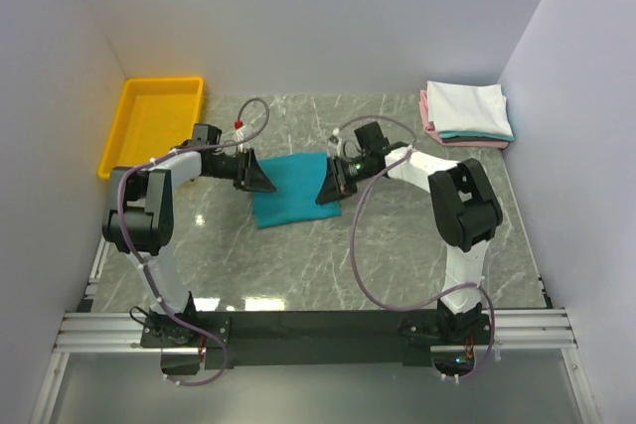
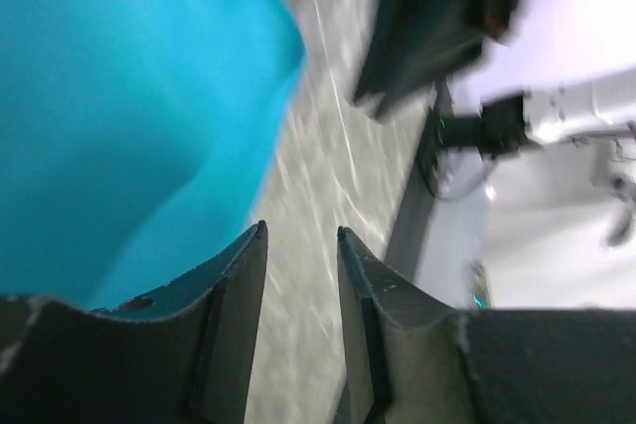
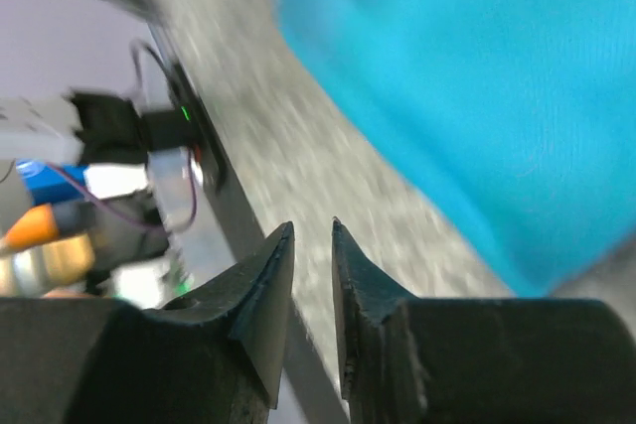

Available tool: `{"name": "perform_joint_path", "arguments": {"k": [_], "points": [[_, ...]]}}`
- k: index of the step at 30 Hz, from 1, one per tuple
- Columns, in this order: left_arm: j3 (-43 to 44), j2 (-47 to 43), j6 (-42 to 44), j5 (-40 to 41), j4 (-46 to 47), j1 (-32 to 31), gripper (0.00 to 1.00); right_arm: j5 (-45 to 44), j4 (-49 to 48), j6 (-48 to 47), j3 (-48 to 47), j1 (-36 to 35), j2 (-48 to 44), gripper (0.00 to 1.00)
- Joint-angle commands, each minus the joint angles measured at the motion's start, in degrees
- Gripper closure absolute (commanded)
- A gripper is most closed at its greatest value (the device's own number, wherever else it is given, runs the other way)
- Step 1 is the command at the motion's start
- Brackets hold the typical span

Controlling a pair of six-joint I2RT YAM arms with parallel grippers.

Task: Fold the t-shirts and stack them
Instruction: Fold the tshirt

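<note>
From above, a teal cloth t-shirt (image 1: 296,194) lies flat as a rectangle in the middle of the grey stone-look desk (image 1: 298,265). The left tool (image 1: 260,176) is at the shirt's left edge. The right tool (image 1: 328,186) is at its right edge. A pile of folded t-shirts (image 1: 469,109), white on top with teal and pink under it, sits in the far right corner, well apart from the teal one. A yellow plastic bin (image 1: 154,118) sits in the far left corner. In the blurry left wrist view, the left tool (image 2: 300,235) has its two dark fingers (image 2: 234,315) only a little apart. Bare desk (image 2: 318,166) shows in the gap and nothing is held. The teal shirt (image 2: 119,96) fills the upper left, just beside one finger. In the right wrist view, the right tool (image 3: 312,228) has a thin gap too and holds nothing. The teal shirt (image 3: 467,76) is at the upper right, and the desk (image 3: 328,186) shows past the fingertips.
</note>
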State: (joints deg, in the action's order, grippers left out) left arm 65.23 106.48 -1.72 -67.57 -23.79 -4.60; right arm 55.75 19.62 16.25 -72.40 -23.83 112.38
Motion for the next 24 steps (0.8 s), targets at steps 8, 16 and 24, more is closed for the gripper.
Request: {"name": "perform_joint_path", "arguments": {"k": [8, 16, 24], "points": [[8.7, 12.5, -37.5, 9.2, 40.6, -2.8, 0.58, -5.7, -16.4, 13.2, -17.3, 2.0, 11.7, 0.69], [17.1, 23.8, -41.2, 19.0, 39.4, -5.1, 0.60, -9.9, -14.9, 15.5, -23.3, 4.2, 22.4, 0.69], [16.2, 20.7, -37.6, 16.4, 38.2, -2.7, 0.56, -12.3, -10.5, 9.3, -19.9, 4.8, 12.5, 0.68]]}}
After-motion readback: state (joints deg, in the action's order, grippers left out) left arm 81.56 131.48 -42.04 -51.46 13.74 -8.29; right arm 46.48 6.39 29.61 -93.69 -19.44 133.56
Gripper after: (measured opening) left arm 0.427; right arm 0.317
